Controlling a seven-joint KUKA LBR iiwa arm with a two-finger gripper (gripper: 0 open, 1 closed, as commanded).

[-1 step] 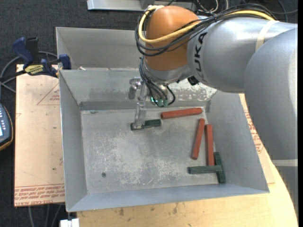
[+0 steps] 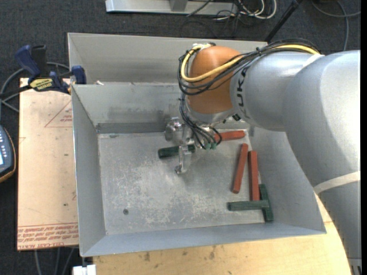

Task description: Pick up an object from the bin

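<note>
My gripper [image 2: 182, 164] is low over the middle of the bin, under the orange wrist cover. A small dark green block [image 2: 168, 152] lies right against its left side, sticking out to the left; whether it is gripped is hidden. Two long red bars [image 2: 239, 168] [image 2: 253, 176] lie side by side to the right of the gripper. A third red bar [image 2: 233, 135] pokes out from under the arm.
A dark green T-shaped piece [image 2: 253, 206] lies near the front right wall. The arm and its cables cover the bin's back right part. The left half of the floor is bare metal.
</note>
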